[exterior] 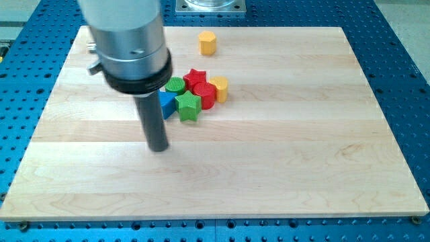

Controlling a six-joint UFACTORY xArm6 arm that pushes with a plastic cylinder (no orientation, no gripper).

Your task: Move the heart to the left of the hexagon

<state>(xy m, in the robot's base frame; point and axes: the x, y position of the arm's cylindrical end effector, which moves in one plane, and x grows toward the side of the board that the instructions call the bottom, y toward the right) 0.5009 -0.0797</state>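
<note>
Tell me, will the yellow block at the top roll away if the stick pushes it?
Probably not: the yellow hexagon block has flat sides and sits low, so it should slide. The wooden board looks smooth. My tip is much nearer the camera.

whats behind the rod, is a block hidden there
The rod partly covers a blue block; only its right part shows, so its shape is unclear. My tip rests on the board, at the view's lower left of the cluster. Anything else behind the rod cannot be seen.

I see a pale wooden board [282,148] lying on a blue perforated table [403,60], with a grey metal plate [210,5] at the view's top.
</note>
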